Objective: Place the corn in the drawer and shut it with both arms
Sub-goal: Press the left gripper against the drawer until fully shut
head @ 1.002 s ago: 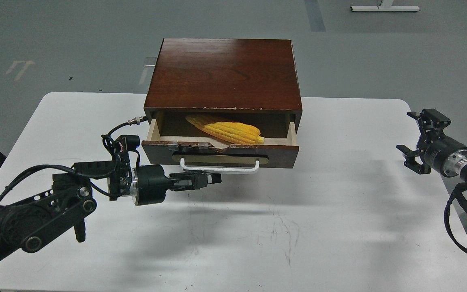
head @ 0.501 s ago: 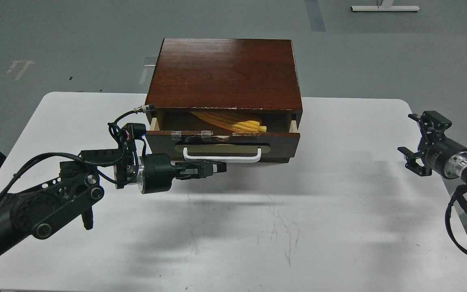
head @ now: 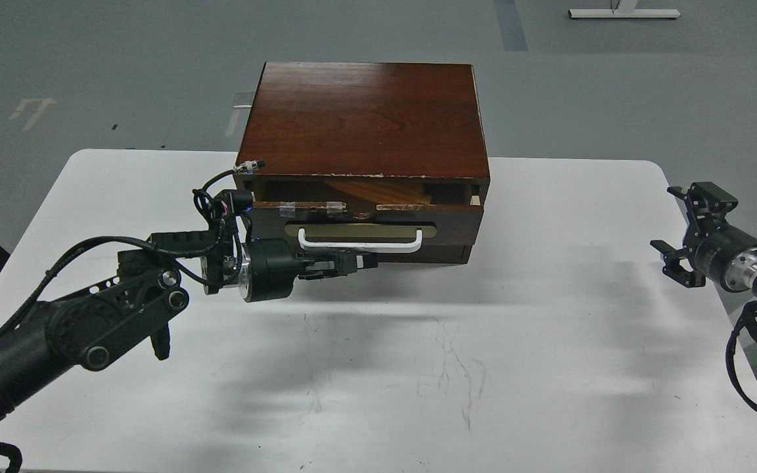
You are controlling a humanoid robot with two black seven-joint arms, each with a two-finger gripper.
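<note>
The drawer [head: 451, 223], dark brown front with a white bar handle [head: 360, 246], is pushed almost fully into the reddish-brown wooden box [head: 365, 118]; only a narrow gap shows at its top. The corn [head: 385, 192] lies inside, dim in the shadow of that gap and mostly hidden. My left gripper [head: 360, 263] is shut, fingers together, its tips against the drawer front just under the handle. My right gripper [head: 686, 231] is open and empty, well to the right of the box near the table's right edge.
The box stands at the back middle of the white table [head: 418, 368]. My left arm's cables [head: 211, 197] hang beside the box's left front corner. Grey floor lies beyond the table's far edge.
My left gripper has moved forward, pushing the drawer from half open to nearly shut. The corn has gone from plain view into shadow. The right arm has barely moved.
</note>
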